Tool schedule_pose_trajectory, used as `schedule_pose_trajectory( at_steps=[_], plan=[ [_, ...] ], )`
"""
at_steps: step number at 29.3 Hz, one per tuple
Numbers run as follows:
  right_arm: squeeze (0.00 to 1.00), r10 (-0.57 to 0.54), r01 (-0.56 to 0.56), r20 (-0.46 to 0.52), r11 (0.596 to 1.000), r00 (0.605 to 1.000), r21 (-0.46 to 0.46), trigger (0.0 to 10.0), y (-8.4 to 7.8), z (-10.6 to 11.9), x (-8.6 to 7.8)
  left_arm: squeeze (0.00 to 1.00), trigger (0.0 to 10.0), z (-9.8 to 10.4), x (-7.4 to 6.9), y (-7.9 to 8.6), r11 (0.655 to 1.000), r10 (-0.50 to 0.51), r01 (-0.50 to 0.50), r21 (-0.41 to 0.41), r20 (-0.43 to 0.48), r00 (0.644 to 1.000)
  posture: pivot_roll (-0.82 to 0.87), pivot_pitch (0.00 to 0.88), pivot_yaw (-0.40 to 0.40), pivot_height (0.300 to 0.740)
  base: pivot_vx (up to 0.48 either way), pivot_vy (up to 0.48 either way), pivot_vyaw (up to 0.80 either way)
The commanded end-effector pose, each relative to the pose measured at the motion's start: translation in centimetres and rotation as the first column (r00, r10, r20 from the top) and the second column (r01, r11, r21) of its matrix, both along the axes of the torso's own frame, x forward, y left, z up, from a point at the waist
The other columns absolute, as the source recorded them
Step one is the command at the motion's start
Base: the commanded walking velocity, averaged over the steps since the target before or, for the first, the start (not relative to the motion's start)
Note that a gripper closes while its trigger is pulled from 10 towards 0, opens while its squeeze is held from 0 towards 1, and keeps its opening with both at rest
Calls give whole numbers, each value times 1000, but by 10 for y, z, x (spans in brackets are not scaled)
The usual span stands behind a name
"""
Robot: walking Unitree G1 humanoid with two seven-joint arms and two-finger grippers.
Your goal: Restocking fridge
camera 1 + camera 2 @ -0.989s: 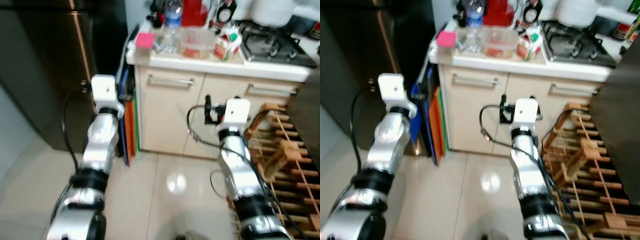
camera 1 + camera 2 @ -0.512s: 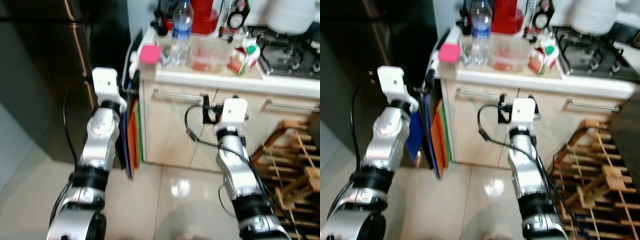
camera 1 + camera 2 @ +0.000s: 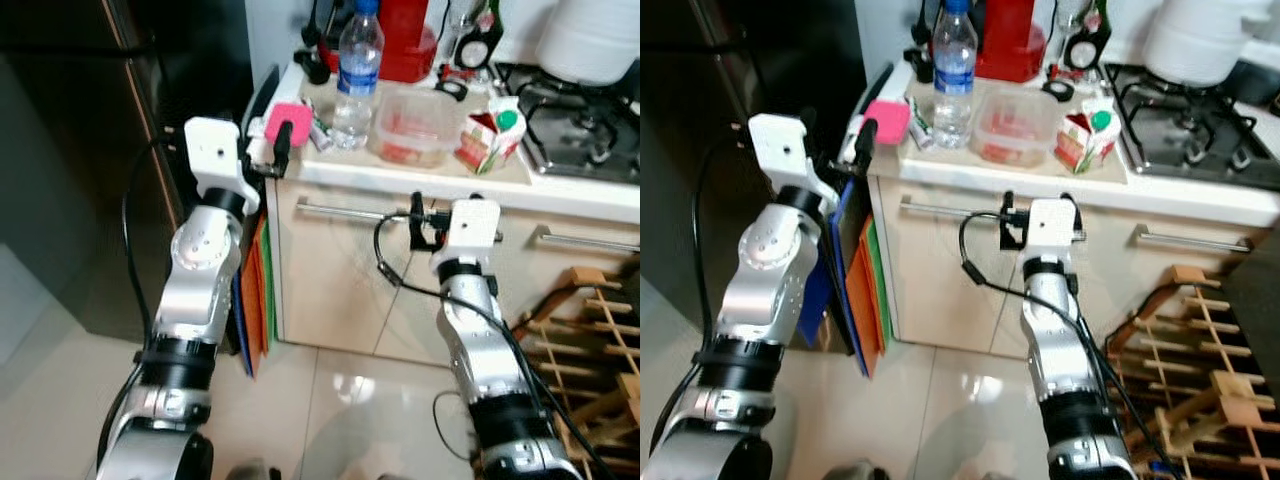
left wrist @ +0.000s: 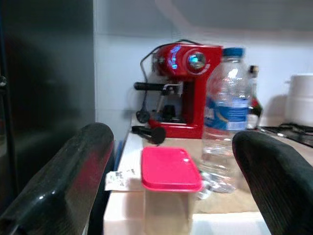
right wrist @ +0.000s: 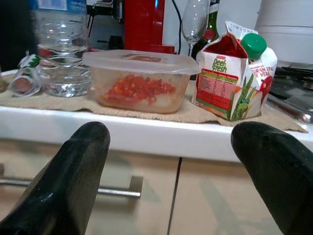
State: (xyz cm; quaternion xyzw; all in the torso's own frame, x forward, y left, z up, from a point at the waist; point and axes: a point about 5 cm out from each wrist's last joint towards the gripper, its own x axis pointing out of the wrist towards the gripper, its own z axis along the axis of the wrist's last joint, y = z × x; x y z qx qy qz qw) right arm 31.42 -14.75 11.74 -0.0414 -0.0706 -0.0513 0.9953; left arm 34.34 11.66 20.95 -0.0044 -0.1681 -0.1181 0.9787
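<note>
On the counter (image 3: 400,175) edge beside the dark fridge (image 3: 70,150) you have a small tub with a pink lid (image 4: 170,169), contents unclear, then a water bottle (image 3: 953,70), a clear lidded tub (image 5: 141,79) of red pieces, and a juice carton (image 5: 234,83). Your left gripper (image 4: 176,193) is spread apart facing the pink-lidded tub, grasping nothing. Your right gripper (image 5: 171,171) is likewise spread below the counter edge, its fingers (image 5: 73,171) blurred and cut off.

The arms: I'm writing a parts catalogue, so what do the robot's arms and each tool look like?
Both the left arm and the right arm are glossy silver segments with black joint rings, each ending in a white boxy wrist block. A black cable loops beside each arm. The left tool and the right tool each have two thick, rounded, matte black fingers.
</note>
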Motion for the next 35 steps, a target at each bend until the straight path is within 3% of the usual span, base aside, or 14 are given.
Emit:
schedule_pose_trajectory(
  at_steps=[1,7,15,22,26,28,29,30,31,33,35],
  plan=[
    [0,5,-5,21,1000,1000,-2,10000,0,8,0,0,10000,8,3,-7,1000,-26,26,6,-6,1000,-63,1,-12,740,0,0,0],
    [0,31,-30,23,999,999,-14,10000,1,14,-8,0,10000,10,17,-15,997,-71,70,-6,-61,996,-113,50,-42,740,0,0,0],
    [0,38,-37,20,998,999,-51,10000,-12,24,-20,0,10000,6,37,-14,999,-48,49,2,-145,988,-167,83,-65,740,0,0,0],
    [0,19,-19,-8,999,1000,-44,10000,-14,21,-28,0,10000,13,48,-12,1000,0,1,7,-141,990,-178,102,-46,740,0,0,0],
    [0,9,-9,7,999,1000,-32,10000,-12,25,-30,0,10000,19,33,-7,1000,-6,5,-8,-84,996,-173,79,-7,740,0,0,0],
    [0,5,-4,39,1000,999,-21,10000,-14,34,-39,0,10000,28,1,2,998,-42,41,-54,-10,999,-118,62,2,740,0,0,0],
    [0,4,-3,44,1000,999,-18,10000,-17,37,-49,0,10000,26,-23,12,998,-45,46,-51,8,999,-98,53,0,740,0,0,0],
    [0,4,-3,44,1000,999,-18,10000,-17,37,-49,0,10000,26,-23,12,998,-45,46,-51,8,999,-98,53,0,740,0,0,0],
    [0,13,-12,32,1000,999,-19,10000,-18,37,-56,0,10000,16,-35,21,999,-21,21,-36,1,1000,-72,43,-2,740,0,0,0],
    [0,18,-17,28,1000,999,-21,10000,-18,36,-58,0,10000,12,-38,24,999,-9,9,-32,-7,1000,-72,43,-2,740,0,0,0],
    [0,35,-33,26,998,999,-47,10000,-18,39,-62,0,10000,-14,-50,34,998,57,-55,21,-74,996,-47,0,-13,740,0,0,0]
  ],
)
